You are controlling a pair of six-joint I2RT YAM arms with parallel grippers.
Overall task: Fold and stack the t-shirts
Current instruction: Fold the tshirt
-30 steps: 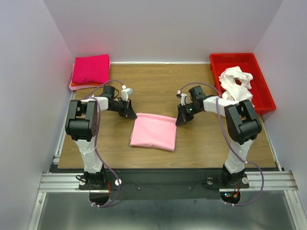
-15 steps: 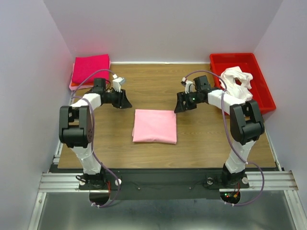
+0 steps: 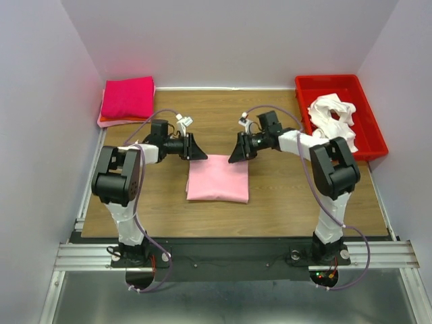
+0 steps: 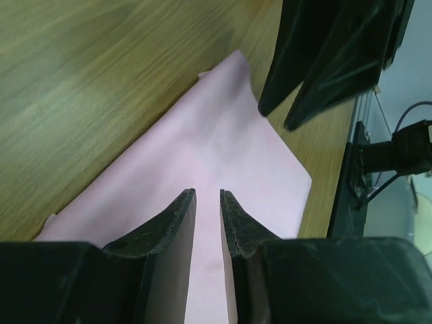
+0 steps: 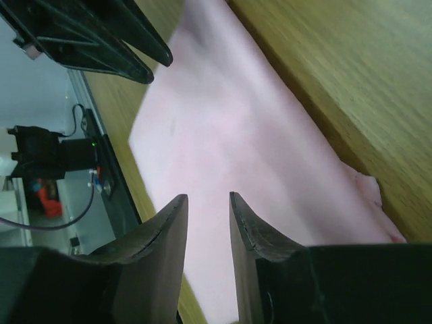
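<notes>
A folded pink t-shirt (image 3: 217, 178) lies flat at the middle of the wooden table (image 3: 283, 196). My left gripper (image 3: 197, 150) is at its far left corner, with the jaws a narrow gap apart and nothing between them; in the left wrist view (image 4: 208, 196) it hovers over the pink cloth (image 4: 223, 148). My right gripper (image 3: 236, 151) is at the far right corner, slightly open and empty; in the right wrist view (image 5: 208, 199) it is over the shirt (image 5: 229, 121). A folded magenta shirt (image 3: 128, 96) lies at the back left on an orange one.
A red bin (image 3: 368, 128) at the back right holds crumpled white shirts (image 3: 331, 116). The two grippers face each other a short way apart; the right one shows in the left wrist view (image 4: 324, 61), the left one in the right wrist view (image 5: 101, 40). Grey walls surround the table.
Both grippers swung out and back from the shirt, then came inward to its far corners. The pink shirt went from skewed to lying square.
</notes>
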